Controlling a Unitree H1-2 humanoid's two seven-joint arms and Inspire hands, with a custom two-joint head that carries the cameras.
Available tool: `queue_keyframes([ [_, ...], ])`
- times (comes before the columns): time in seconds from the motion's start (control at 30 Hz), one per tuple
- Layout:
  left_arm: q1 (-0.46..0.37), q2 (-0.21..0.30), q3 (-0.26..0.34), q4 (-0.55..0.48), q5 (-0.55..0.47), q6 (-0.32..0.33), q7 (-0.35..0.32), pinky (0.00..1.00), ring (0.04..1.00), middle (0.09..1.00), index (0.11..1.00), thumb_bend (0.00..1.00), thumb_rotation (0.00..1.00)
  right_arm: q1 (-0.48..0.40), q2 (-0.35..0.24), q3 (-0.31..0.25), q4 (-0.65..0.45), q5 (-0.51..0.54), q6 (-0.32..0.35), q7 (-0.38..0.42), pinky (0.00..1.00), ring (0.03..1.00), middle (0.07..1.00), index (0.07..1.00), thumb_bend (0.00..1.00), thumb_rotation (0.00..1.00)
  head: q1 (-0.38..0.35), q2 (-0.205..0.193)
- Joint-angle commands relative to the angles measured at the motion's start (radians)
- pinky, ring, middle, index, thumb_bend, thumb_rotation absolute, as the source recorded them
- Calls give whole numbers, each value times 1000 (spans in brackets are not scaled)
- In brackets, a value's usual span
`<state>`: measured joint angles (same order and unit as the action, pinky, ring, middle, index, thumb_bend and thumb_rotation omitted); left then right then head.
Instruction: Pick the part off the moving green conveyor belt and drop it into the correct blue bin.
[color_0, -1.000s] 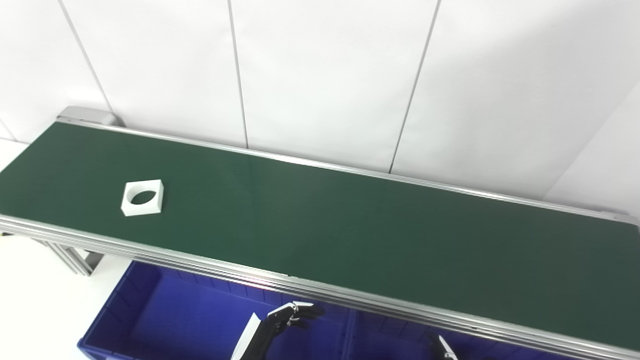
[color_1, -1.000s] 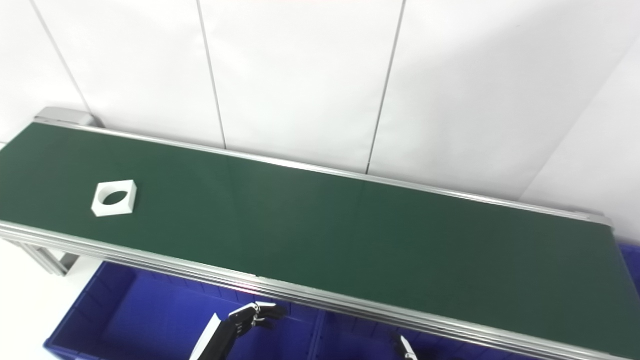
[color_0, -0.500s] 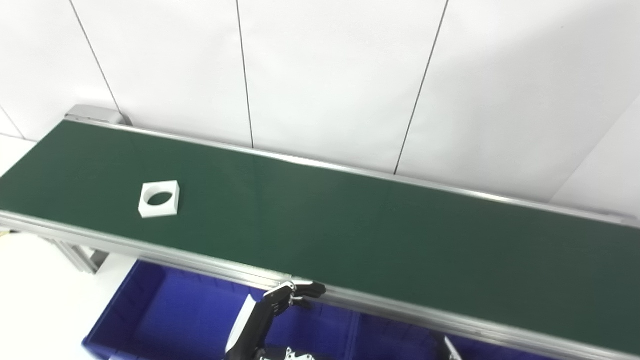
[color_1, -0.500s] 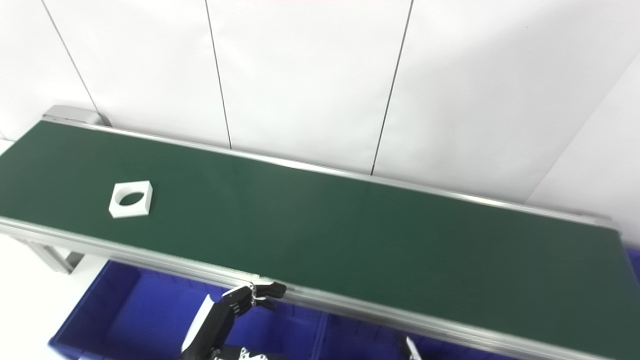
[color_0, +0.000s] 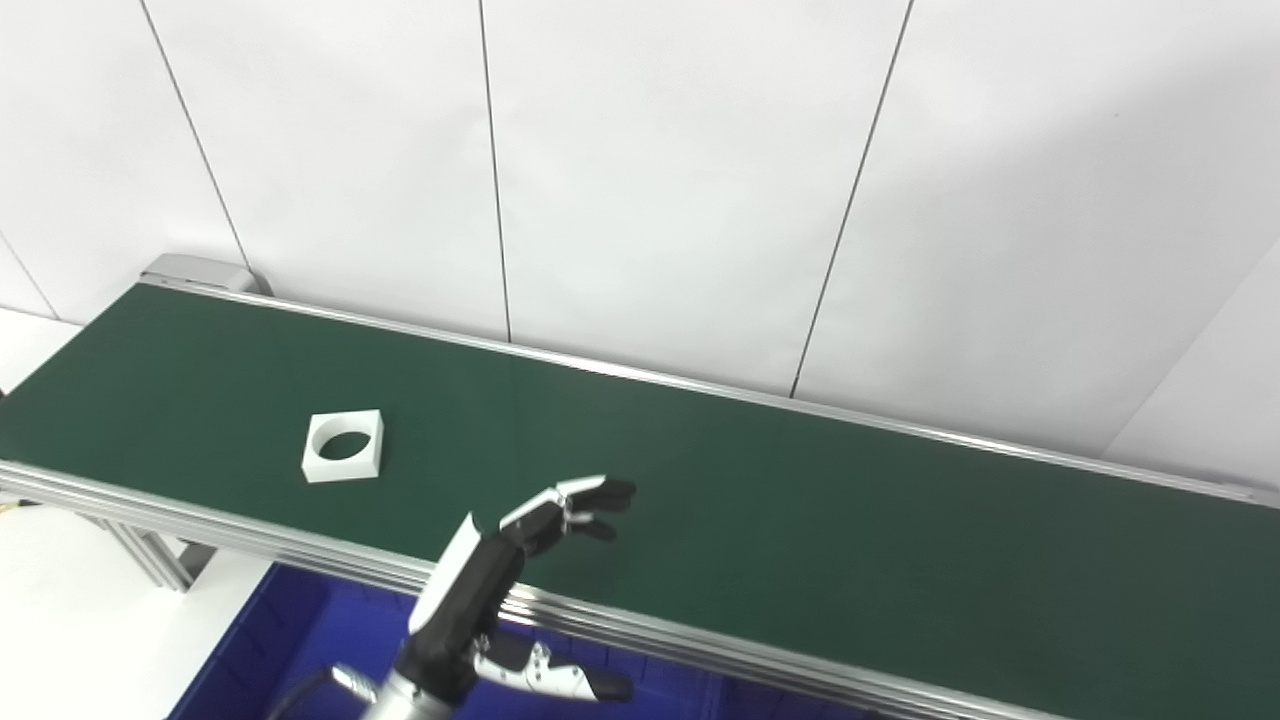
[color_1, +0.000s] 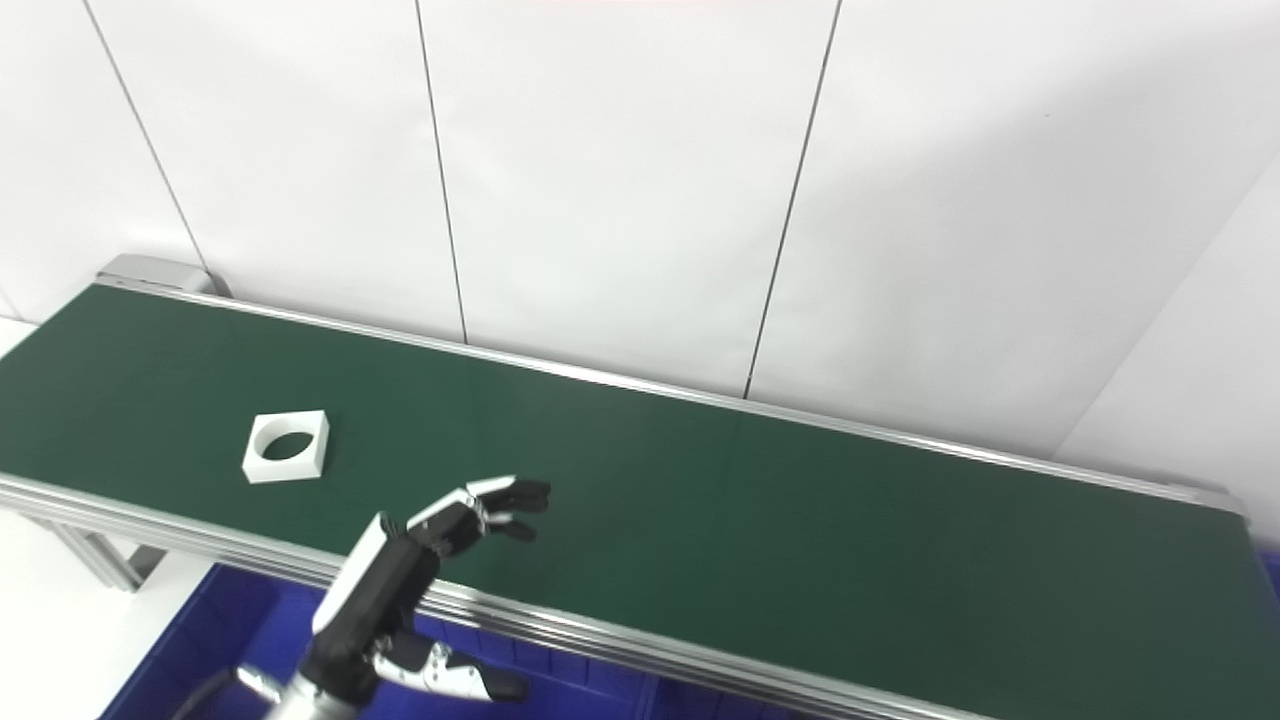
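Observation:
A white square part with a round hole (color_0: 343, 446) lies flat on the green conveyor belt (color_0: 800, 520), near its left end and front edge. It also shows in the right eye view (color_1: 287, 447). My left hand (color_0: 510, 560) is raised over the belt's front rail, open and empty, fingers reaching out over the belt. The part sits well to the left of it and a little farther back. My right hand is out of view.
A blue bin (color_0: 260, 650) sits below the belt's front rail (color_0: 700, 645) at the lower left, mostly cut off. A white panelled wall (color_0: 650, 180) stands behind the belt. The belt's frame legs (color_0: 150, 550) show at the left.
My left hand has risen from the blue bin below the rail to above the belt edge. The part has drifted right along the belt. The camera has tilted upward.

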<state>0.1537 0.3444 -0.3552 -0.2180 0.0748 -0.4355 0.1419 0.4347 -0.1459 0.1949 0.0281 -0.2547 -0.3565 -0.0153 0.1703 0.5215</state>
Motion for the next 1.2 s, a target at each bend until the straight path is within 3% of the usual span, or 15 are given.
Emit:
queue_keyframes([
  [0.0,-31,-2,35,-54,7,23,-46,721,824,842,819,956,302,-7,3,-5,-13,11,-74,-8,864,953,958,932,837,302,1,0],
  [0.27,-91,-13,169,-122,57,169,-131,802,871,881,861,892,309,-14,12,-12,-3,20,-94,-9,777,938,953,926,835,307,-4,8],
  [0.47,-146,1,256,-53,60,227,-177,840,895,914,893,840,323,-20,8,-9,3,23,-109,-12,760,927,948,919,834,311,-10,18],
  [0.57,-180,9,282,0,57,226,-199,861,907,922,894,848,307,-24,6,-5,4,26,-112,-20,738,911,937,915,838,322,-17,26],
  [0.63,-199,18,293,27,70,229,-213,893,926,933,905,850,314,-27,4,-1,5,29,-112,-27,652,884,934,911,840,316,-18,28],
  [0.77,-246,46,303,111,68,250,-257,941,961,961,924,874,292,-25,2,2,2,31,-113,-22,642,871,930,905,843,335,-22,35],
  [1.0,-322,90,297,245,155,225,-275,911,965,975,952,894,283,-32,-9,15,-1,28,-112,-24,705,873,922,907,832,336,-34,55],
  [1.17,-384,120,283,376,209,205,-280,866,948,973,949,932,270,-35,-10,19,-1,35,-113,-25,655,856,917,905,834,324,-40,62],
])
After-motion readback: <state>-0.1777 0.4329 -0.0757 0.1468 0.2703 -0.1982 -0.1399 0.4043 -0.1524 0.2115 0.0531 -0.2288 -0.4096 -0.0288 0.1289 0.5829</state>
